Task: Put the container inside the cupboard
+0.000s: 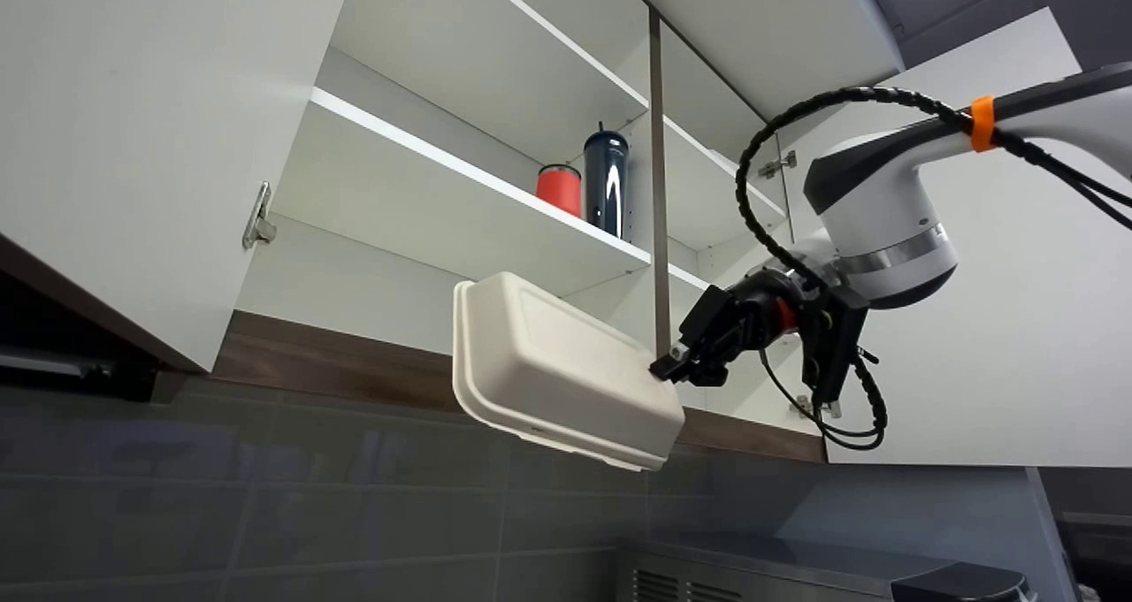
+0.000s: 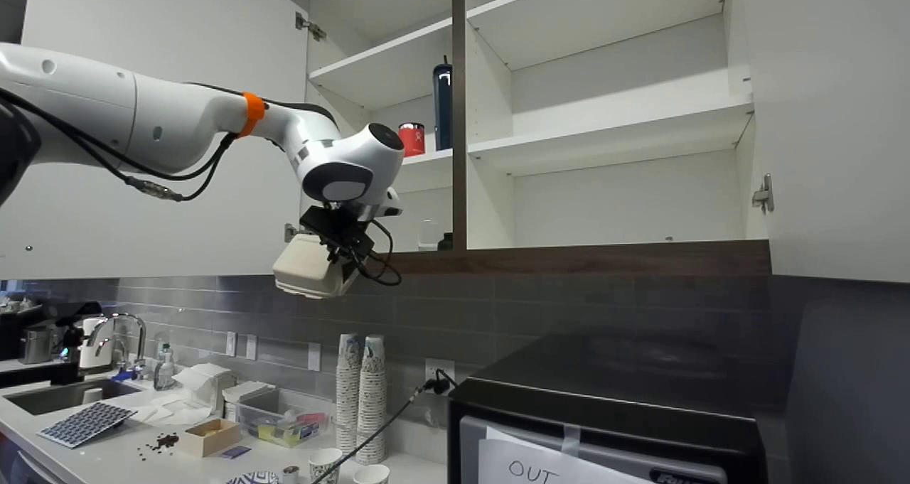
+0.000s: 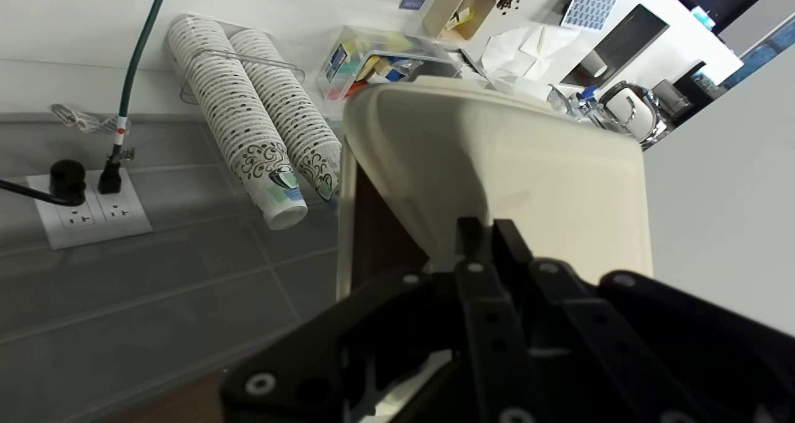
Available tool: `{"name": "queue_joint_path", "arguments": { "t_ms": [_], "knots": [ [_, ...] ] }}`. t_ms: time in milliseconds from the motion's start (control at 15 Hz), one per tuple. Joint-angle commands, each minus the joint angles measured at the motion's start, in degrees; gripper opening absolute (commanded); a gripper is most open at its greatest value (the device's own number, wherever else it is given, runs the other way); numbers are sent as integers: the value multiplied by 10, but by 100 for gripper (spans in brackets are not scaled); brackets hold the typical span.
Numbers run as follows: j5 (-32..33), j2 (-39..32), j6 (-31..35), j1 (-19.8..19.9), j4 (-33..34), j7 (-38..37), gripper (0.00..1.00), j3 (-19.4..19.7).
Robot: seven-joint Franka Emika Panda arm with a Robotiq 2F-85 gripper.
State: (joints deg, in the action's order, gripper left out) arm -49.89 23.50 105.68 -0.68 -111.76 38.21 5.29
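Observation:
The container point(image 1: 575, 363), a white rectangular tub, hangs tilted in the air in front of the cupboard's point(image 1: 424, 204) dark wood bottom edge. It also shows in an exterior view point(image 2: 306, 267), partly behind the gripper, and fills the middle of the wrist view point(image 3: 565, 174). My gripper point(image 1: 669, 368) is at one end of the tub. In the wrist view the fingertips point(image 3: 484, 240) are nearly together, shut on the tub's wall. The cupboard's shelves also show in an exterior view point(image 2: 611, 136). Its doors stand open.
A red cup point(image 1: 559, 189) and a tall dark bottle point(image 1: 606, 182) stand on the middle shelf. A dark upright divider point(image 1: 658, 186) parts the cupboard. Open doors point(image 1: 159, 98) point(image 1: 999, 275) flank it. A clear cup point(image 2: 429, 235) stands low inside. A microwave point(image 2: 611, 399) and paper cup stacks point(image 2: 372, 399) are below.

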Motion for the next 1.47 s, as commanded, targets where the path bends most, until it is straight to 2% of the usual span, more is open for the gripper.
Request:
{"name": "queue_joint_path", "arguments": {
  "t_ms": [0, 200, 267, 333, 600, 1133, 1400],
  "knots": [
    [2, -2, -1, -3, 3, -1, 8, 3],
    [2, -5, -1, -3, 3, -1, 8, 3],
    [2, -5, -1, -3, 4, -1, 2, 3],
    [7, -5, -8, -4, 12, -8, 2, 0],
    [20, -14, -5, -7, 60, -67, 2, -20],
    [100, -67, 27, -9, 184, -263, 2, -76],
    [147, -116, 26, -14, 246, -347, 2, -90]
  ]
}}
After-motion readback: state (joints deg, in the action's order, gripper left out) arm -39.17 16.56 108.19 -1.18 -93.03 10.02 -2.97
